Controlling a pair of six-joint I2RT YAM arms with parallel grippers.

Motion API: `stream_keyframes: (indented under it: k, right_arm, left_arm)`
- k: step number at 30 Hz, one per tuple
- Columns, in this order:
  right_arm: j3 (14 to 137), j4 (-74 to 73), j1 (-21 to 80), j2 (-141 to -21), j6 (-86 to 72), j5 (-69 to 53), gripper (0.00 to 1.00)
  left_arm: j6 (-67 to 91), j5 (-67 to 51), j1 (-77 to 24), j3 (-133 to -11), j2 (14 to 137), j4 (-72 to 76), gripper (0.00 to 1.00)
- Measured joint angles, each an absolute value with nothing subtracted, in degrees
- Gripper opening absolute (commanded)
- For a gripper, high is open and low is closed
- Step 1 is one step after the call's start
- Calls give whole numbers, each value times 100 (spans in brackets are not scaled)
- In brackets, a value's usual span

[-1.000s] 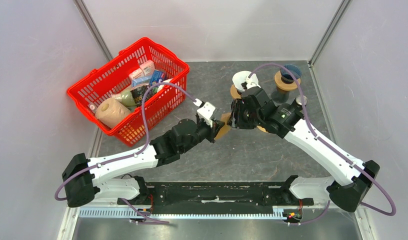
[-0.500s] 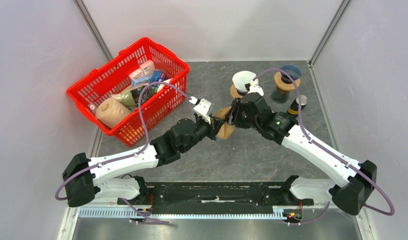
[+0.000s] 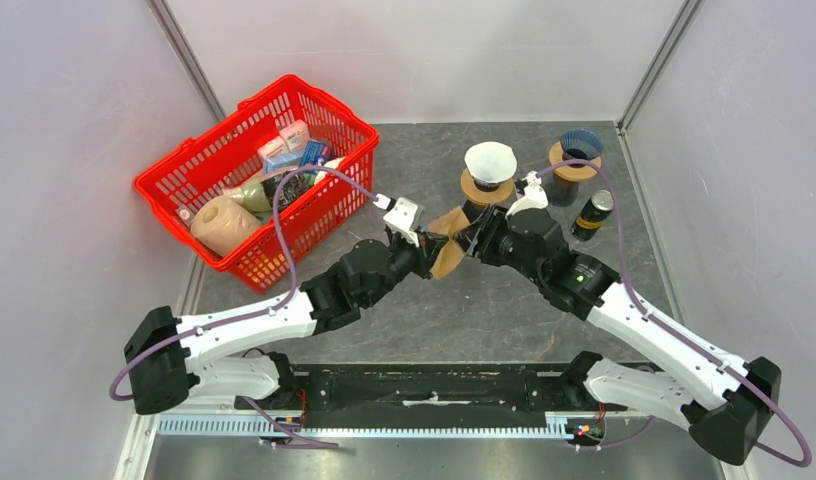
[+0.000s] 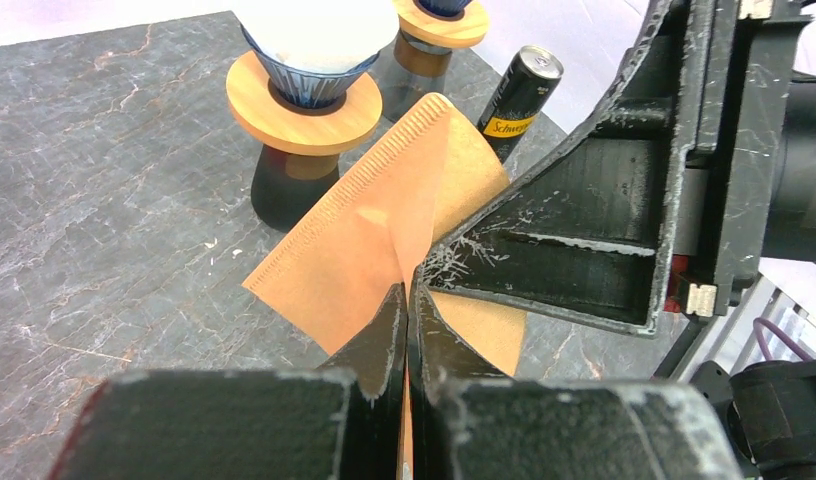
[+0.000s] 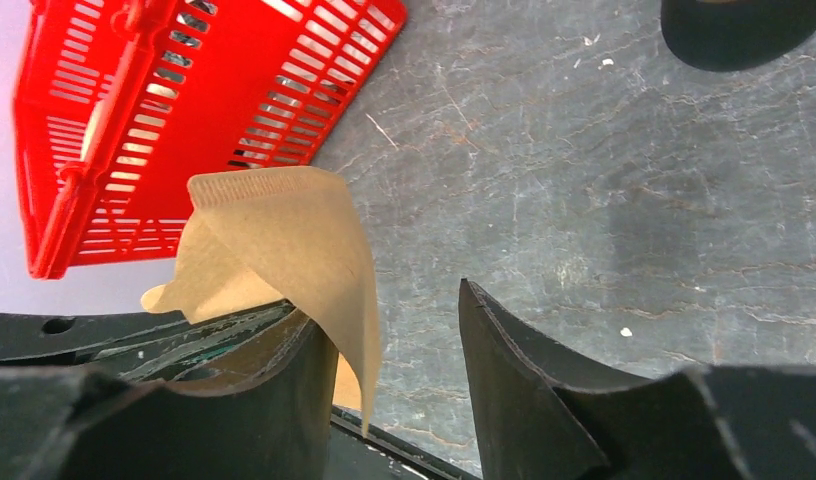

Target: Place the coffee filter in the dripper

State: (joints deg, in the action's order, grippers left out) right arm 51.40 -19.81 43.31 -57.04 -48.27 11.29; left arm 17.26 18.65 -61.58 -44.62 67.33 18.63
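My left gripper (image 3: 431,252) is shut on a brown paper coffee filter (image 3: 446,240), pinching its lower corner (image 4: 384,250) above the table's middle. My right gripper (image 3: 472,238) is open; one finger (image 5: 284,380) lies against the filter's inside, and the paper (image 5: 284,240) curls over it, spreading the filter. A dripper on a wooden ring (image 3: 487,180) holds a white filter (image 3: 490,160) behind the grippers; it also shows in the left wrist view (image 4: 304,85). A second dripper (image 3: 574,155) with a blue cup stands at the back right.
A red basket (image 3: 254,180) full of groceries stands at the back left, also in the right wrist view (image 5: 184,110). A black and yellow can (image 3: 590,213) stands near the right dripper. Grey walls close in the table on three sides.
My right arm has turned, and its gripper now reaches the filter from the right. The left gripper has raised the filter slightly. The white-filtered dripper is uncovered.
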Motion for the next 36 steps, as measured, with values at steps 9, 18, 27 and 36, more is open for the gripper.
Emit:
stream_keyframes:
  k: [9,18,27,36]
  right_arm:
    - [5068,-1612,4331,-5739,-4799,1039,52]
    - [5006,-1382,4333,-5911,-4799,910,48]
    - [4987,-1127,4333,-6139,-4696,816,15]
    - [5017,-1662,4335,-6031,-4541,1483,10]
  left_arm:
    - [1796,1800,-6158,-4346,6560,2001,2]
    - [1863,1789,-6158,-4305,6541,2056,2]
    - [1868,1802,-6158,-4305,6541,2080,2]
    - [1870,2237,-6158,-4335,6512,1542,2]
